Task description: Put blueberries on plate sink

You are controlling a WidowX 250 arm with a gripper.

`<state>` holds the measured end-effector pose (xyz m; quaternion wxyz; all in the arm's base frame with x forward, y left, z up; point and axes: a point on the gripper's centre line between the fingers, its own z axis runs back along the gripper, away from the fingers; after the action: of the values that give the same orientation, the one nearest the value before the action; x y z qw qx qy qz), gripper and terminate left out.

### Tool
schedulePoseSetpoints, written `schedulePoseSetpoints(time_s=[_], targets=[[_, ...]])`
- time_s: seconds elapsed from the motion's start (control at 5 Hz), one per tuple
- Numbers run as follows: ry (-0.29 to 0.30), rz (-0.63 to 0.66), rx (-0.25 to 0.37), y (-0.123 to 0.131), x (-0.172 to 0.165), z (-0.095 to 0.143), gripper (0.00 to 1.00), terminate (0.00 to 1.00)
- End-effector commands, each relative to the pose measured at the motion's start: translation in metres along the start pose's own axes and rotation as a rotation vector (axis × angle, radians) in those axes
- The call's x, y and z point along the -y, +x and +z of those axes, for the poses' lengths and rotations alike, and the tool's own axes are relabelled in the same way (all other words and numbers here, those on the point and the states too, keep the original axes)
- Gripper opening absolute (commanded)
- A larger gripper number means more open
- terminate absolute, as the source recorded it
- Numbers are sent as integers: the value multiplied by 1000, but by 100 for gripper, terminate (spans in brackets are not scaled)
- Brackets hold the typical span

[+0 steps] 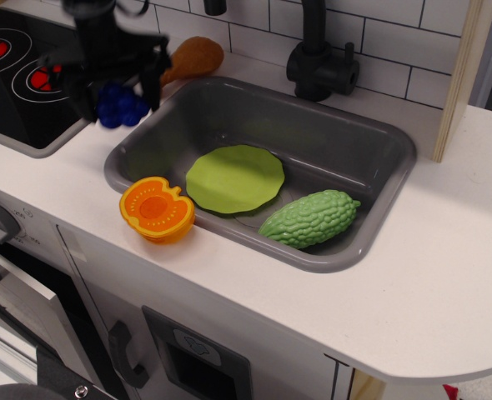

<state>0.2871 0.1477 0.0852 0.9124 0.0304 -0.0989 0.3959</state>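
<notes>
Black and blurred, the gripper (119, 93) hangs over the counter's upper left, its two fingers (153, 79) pinching the blueberries (121, 106) between them. The deep-blue cluster is clear of the surface, just outside the left side of the sink (379, 142), above the strip of white counter (446, 275) between the basin and the black stovetop (12, 92). Inside the grey basin the light-green plate (234, 178) lies flat on the floor toward the left half, at about four o'clock from the berries and well apart from them. Just beside the plate at its four o'clock, the bumpy green gourd (309, 218) rests against the basin's front wall; whether it touches the plate's rim cannot be told. At eight o'clock from the plate, the orange half fruit (156, 208) sits cut face up on the counter, touching the sink's front-left rim. A brown toy drumstick (189, 61) lies by the tiled wall at two o'clock from the gripper, and the black faucet (317, 58) stands behind the sink at one o'clock from the plate.
</notes>
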Motion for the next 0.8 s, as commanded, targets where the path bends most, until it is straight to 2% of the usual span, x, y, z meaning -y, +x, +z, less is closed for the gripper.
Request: schedulePoseSetpoints(time_s=[0.0, 0.2, 0.6], targets=[[-47, 78, 79, -4, 54, 19, 0, 0], [-61, 74, 91, -22, 77, 3, 0, 0], [-17, 44, 157, -36, 95, -46, 0, 0]])
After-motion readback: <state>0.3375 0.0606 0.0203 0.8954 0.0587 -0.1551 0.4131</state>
